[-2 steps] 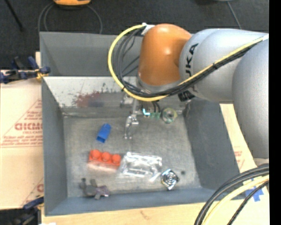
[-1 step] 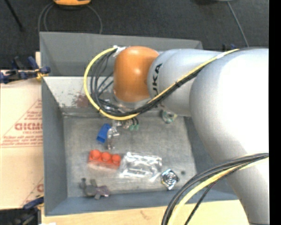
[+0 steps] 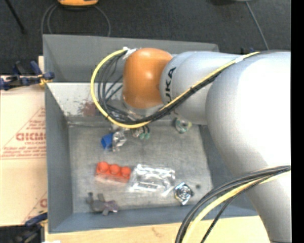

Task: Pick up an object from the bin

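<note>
My gripper point(image 3: 120, 137) reaches down under the arm's orange cover into the far left part of the bin. A small blue piece point(image 3: 107, 142) lies right against its left side. A small dark green thing point(image 3: 142, 133) sits just to its right. Whether either one is gripped is hidden from me. A red block with three round studs point(image 3: 112, 171) lies nearer the front, below the gripper.
A clear plastic bag with small parts point(image 3: 151, 179) lies beside the red block. A shiny metal piece point(image 3: 183, 193) sits front right, a grey-purple figure point(image 3: 101, 204) front left, and a clear round thing point(image 3: 181, 125) by the far wall. The arm covers the bin's right side.
</note>
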Tool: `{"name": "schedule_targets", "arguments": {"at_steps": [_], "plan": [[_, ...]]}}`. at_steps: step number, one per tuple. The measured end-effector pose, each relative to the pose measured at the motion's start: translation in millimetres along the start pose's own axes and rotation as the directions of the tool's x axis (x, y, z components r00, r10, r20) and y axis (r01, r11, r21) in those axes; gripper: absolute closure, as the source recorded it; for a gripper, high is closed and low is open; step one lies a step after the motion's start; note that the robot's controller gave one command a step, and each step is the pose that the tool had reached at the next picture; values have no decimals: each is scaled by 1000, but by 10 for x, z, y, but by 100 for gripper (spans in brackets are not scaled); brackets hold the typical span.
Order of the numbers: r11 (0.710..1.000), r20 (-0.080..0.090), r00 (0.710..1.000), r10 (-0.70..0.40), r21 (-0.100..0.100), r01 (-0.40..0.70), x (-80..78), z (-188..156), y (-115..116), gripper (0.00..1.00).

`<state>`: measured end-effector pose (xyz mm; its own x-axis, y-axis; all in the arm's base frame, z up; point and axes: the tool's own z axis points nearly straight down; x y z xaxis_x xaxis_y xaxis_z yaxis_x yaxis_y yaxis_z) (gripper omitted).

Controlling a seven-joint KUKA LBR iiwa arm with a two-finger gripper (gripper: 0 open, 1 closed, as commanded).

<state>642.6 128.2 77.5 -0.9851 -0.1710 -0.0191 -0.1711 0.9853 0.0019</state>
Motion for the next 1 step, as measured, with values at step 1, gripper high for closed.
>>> {"name": "schedule_targets", "arguments": {"at_steps": [1], "plan": [[996,-6,996,-87,3,87,93,-1375,-196,100]]}}
